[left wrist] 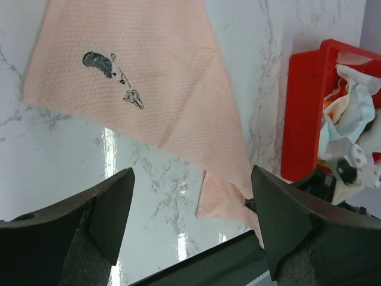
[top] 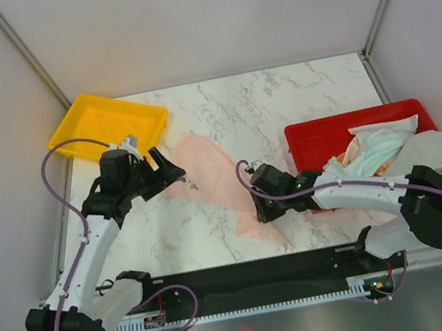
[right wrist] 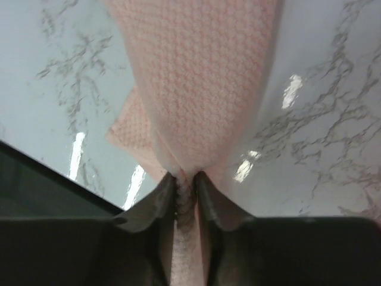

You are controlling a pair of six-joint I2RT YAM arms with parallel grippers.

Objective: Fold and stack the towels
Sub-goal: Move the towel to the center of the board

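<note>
A pale pink towel [top: 214, 175] lies spread on the marble table, with a small dark print [left wrist: 98, 64] near one corner. My left gripper [top: 173, 172] hovers at the towel's left side, open, with nothing between its fingers [left wrist: 191, 173]. My right gripper [top: 256, 211] is at the towel's near corner and pinches a fold of the pink cloth [right wrist: 202, 77] between its jaws [right wrist: 186, 179]. Several other towels [top: 381, 150], white, mint and cream with orange, lie crumpled in the red tray [top: 310, 137].
A yellow tray [top: 106, 121] stands at the back left corner. The red tray [left wrist: 303, 119] sits at the right edge with cloth [left wrist: 351, 107] spilling over its rim. A black rail [top: 249, 276] runs along the near table edge.
</note>
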